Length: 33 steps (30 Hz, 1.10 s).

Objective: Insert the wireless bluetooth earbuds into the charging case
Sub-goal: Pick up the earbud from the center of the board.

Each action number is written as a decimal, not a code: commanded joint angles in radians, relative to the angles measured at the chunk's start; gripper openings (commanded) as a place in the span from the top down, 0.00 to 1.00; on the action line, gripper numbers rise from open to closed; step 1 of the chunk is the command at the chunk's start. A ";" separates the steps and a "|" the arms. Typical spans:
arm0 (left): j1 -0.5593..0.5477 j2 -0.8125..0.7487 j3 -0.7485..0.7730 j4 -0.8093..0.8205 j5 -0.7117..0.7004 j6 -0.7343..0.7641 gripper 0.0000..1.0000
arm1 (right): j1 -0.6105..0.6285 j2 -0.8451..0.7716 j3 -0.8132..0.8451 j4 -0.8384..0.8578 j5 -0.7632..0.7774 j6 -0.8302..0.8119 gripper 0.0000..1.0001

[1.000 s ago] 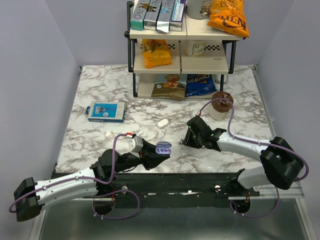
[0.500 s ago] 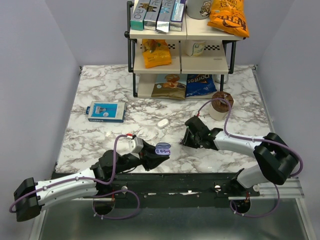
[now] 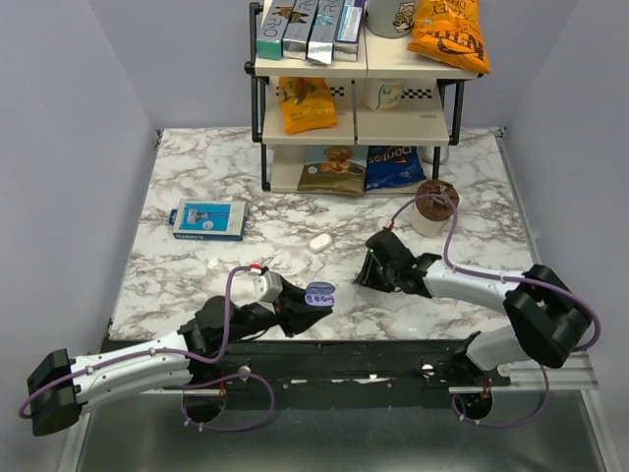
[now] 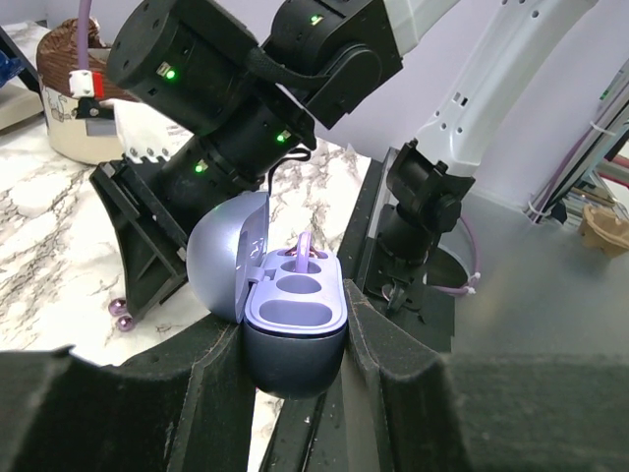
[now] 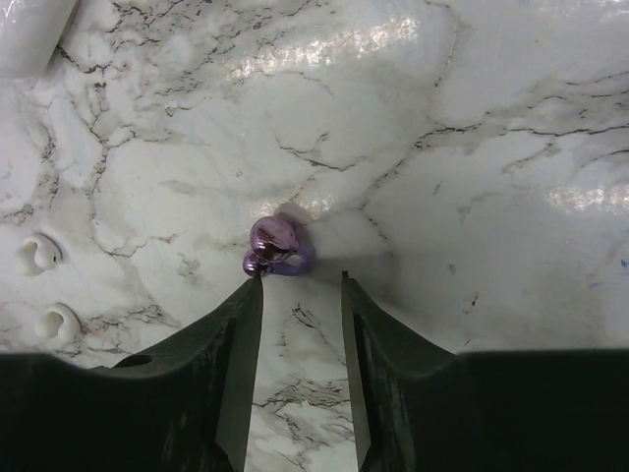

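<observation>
Clearly the fiddly item is the loose earbud (image 5: 273,246). It lies on the worktop (image 5: 472,147) just ahead of the right gripper (image 5: 301,285), nearer its left finger than the middle of the gap. That gripper's jaws stand partly apart and hold nothing; the tips are near the bud but do not touch it.

The bud is a tiny, glossy, metallic-purple piece, a rounded dome with a paler stub at its base. It looks hard and very light, so it will likely skate on the polished marble-pattern surface or squirt out of a pinch on the dome. A grip low across the narrower stub end, with the bud centred between the fingers, looks safer.

The left gripper (image 4: 292,339) is closed on the lower shell of the charging case (image 4: 293,369), one finger against each side. The case is smooth, rounded lavender plastic with its hinged lid tipped back. Inside are a pale insert and oval sockets. A slim purple stem, seemingly the second earbud (image 4: 304,256), rises from the socket farthest from this gripper. The nearer one looks vacant.
</observation>
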 commanded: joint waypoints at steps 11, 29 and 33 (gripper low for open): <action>-0.007 -0.001 -0.008 0.046 -0.030 -0.008 1.00 | -0.049 0.004 -0.021 0.020 0.010 0.099 0.59; -0.010 -0.012 -0.025 0.054 -0.024 -0.008 1.00 | -0.050 0.086 0.062 -0.055 0.005 -0.020 0.61; -0.008 -0.001 -0.025 0.061 -0.021 -0.008 1.00 | -0.050 0.094 0.077 -0.061 -0.001 -0.045 0.63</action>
